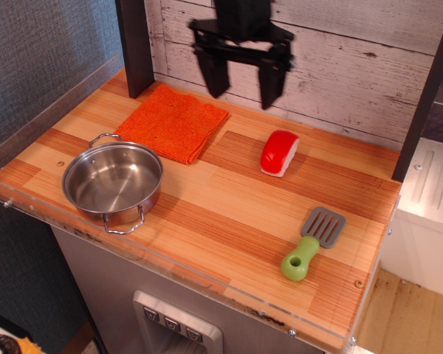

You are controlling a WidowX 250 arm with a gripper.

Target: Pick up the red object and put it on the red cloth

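Note:
The red object (pixel 279 153), a small glossy red block on a white base, lies on the wooden counter right of centre. The red cloth (pixel 173 122), orange-red and woven, lies flat at the back left. My black gripper (pixel 242 87) hangs open and empty in the air at the back, above and a little left of the red object, to the right of the cloth. Its two fingers point down with a wide gap between them.
A steel pot (pixel 114 181) stands at the front left, next to the cloth. A spatula with a green handle and grey head (pixel 314 241) lies at the front right. A dark post (pixel 134 44) stands at the back left, and a clear rim edges the counter.

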